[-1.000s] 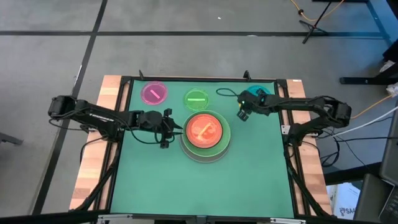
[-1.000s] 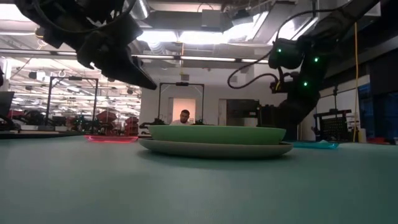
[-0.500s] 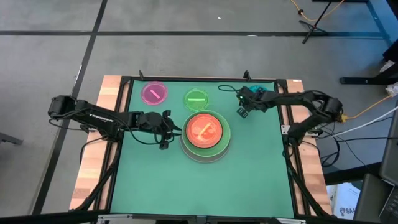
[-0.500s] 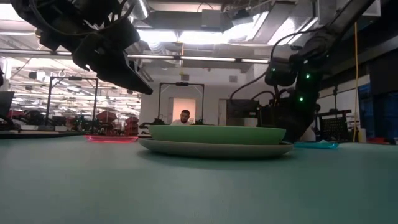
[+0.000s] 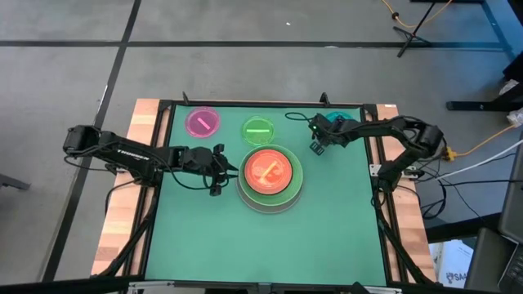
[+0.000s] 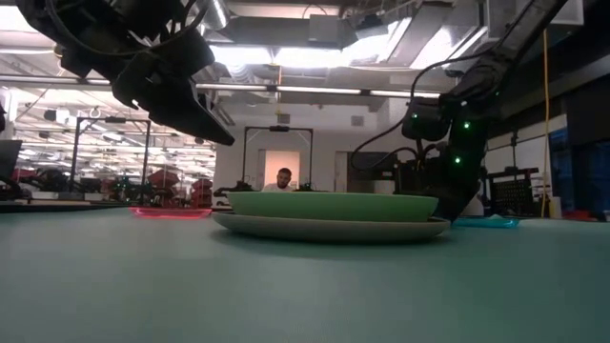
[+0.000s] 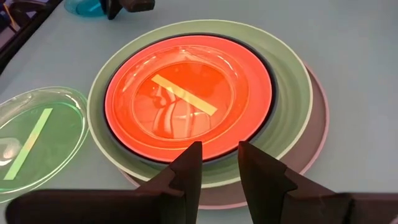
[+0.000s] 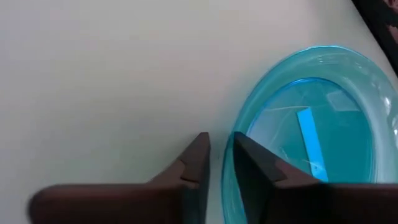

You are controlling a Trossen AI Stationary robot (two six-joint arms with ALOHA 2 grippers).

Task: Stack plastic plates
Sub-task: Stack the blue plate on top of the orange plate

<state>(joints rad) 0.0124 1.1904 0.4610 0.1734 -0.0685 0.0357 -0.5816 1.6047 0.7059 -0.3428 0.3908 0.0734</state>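
Four plates sit stacked mid-table: a large grey plate (image 7: 317, 121) at the bottom, a light green plate (image 5: 294, 173) on it, a dark teal rim (image 7: 271, 109) showing next, and the salmon plate (image 5: 267, 170) on top. Smaller ones lie apart toward the far edge: a pink plate (image 5: 202, 122), a green plate (image 5: 258, 129) and a blue plate (image 8: 317, 130) in the far right corner. I can read no lettering; each small plate carries only a plain strip.

The left gripper (image 5: 218, 169) hovers just beside the stack, fingers slightly parted, holding nothing. The right gripper (image 8: 219, 163) has its narrow gap at the blue plate's rim; its wrist view shows this best. The low view alone shows a person (image 6: 282, 178) far behind.
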